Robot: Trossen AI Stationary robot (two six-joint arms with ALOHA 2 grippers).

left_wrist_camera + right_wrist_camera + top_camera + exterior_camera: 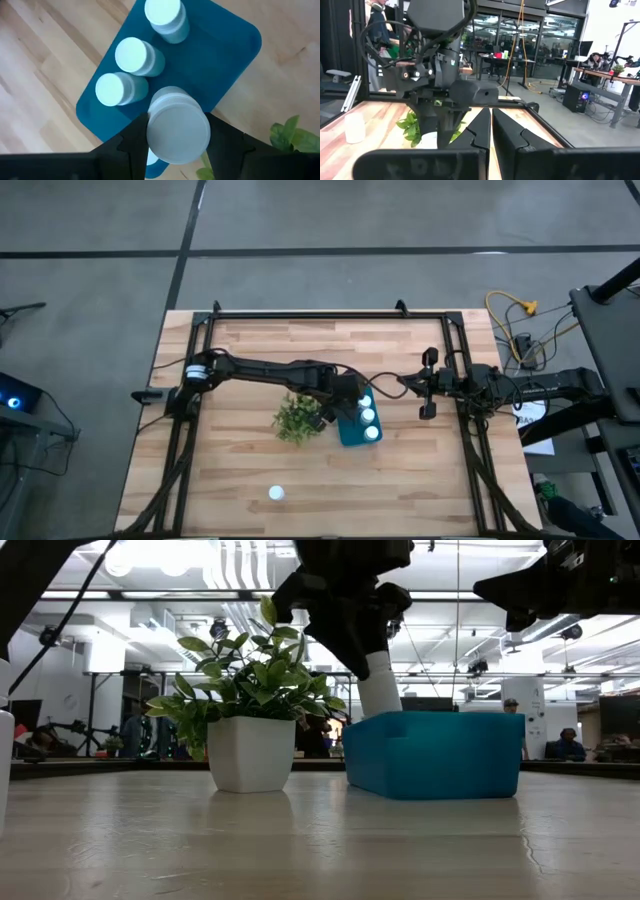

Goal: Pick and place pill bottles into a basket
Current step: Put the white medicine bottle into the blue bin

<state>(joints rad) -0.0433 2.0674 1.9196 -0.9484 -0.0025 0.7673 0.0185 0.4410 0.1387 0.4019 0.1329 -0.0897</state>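
Left pincer [177, 131] was clamped on a pill bottle [178, 128], hanging it cap-up over the plant side of the basket [352, 436], probably so it would drop into the free corner beside the four bottles [131, 56] already standing inside. Right pincer [491, 131] waited closed and empty at the desk's [420, 470] right side. One more bottle [277, 494] sat alone near the front edge. Plant [245, 690] stood just beside the basket. No readable labels anywhere.
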